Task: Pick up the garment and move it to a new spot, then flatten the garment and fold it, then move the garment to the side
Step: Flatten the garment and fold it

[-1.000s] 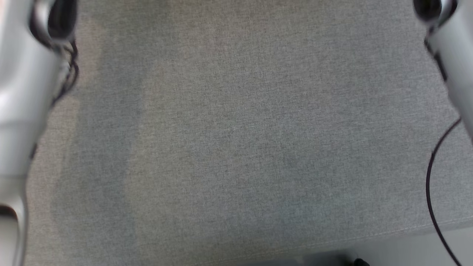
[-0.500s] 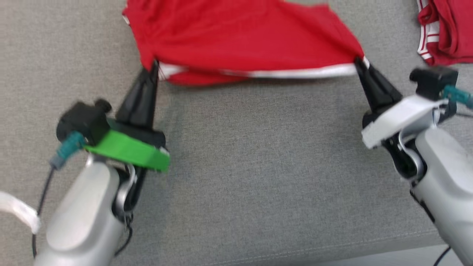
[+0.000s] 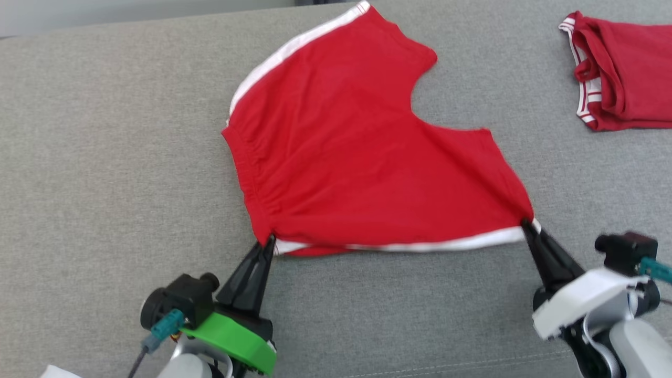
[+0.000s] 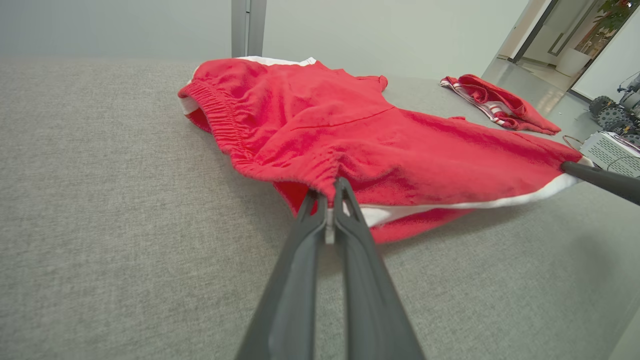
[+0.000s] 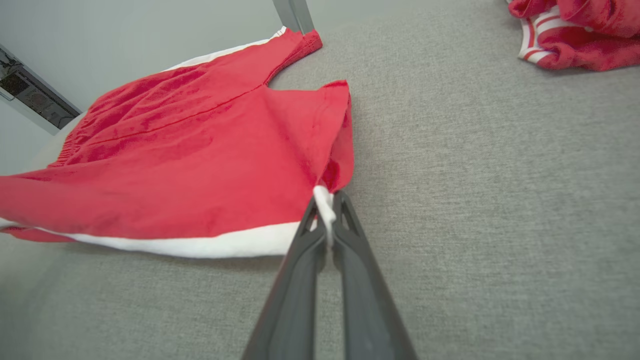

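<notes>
Red garment point(image 3: 357, 157) lying on the grey worktop point(image 3: 105, 157), near corners pinched by the closed left end effector point(image 3: 269, 244) and right end effector point(image 3: 526, 224); flattening likely needs even, low outward tension.

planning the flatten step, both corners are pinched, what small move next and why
Probably lower both grippers together to lay the near edge down. The left gripper and right gripper have jaws shut on the near corners of the red shorts, that edge taut and slightly lifted off the grey surface.
</notes>
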